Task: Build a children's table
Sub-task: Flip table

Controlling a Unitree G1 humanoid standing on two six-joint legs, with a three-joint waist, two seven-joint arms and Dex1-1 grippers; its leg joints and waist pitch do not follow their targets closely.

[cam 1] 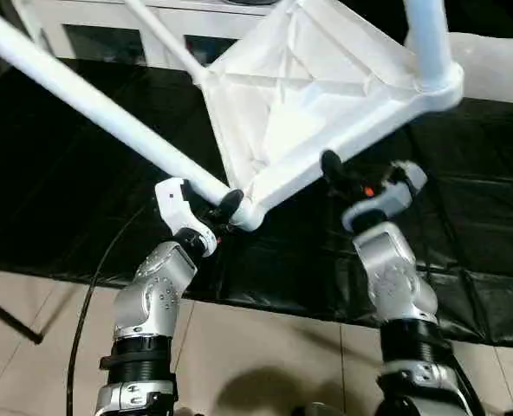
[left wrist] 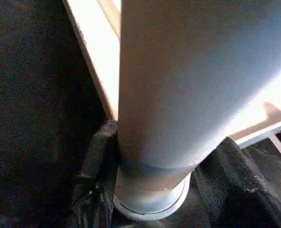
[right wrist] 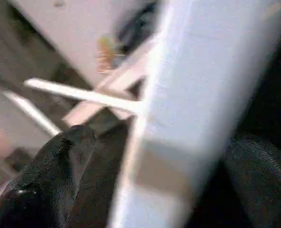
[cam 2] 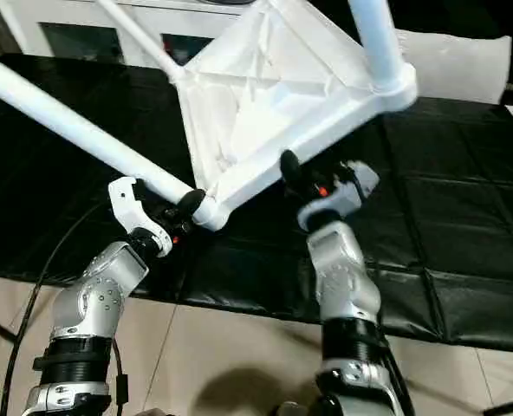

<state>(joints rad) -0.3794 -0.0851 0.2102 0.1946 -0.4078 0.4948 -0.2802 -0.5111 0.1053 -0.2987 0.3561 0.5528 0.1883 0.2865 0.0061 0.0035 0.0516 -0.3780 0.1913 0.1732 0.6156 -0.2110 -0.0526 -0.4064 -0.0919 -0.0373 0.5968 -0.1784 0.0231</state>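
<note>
Smooth white plastic table (cam 1: 308, 95)

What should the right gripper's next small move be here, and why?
Probably close on the table top's rim. The left gripper already grips the leg beside its corner socket, holding the table tilted above the black mat. The right gripper stands wide open at the rim's edge, gripping nothing, so one arm seems to carry the load.

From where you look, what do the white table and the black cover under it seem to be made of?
The table top and its legs look like moulded white plastic: smooth, faintly glossy, with ribs cast into the underside. The black cover is probably thin plastic sheet or coated fabric: it shines and shows fold creases in a grid.
</note>
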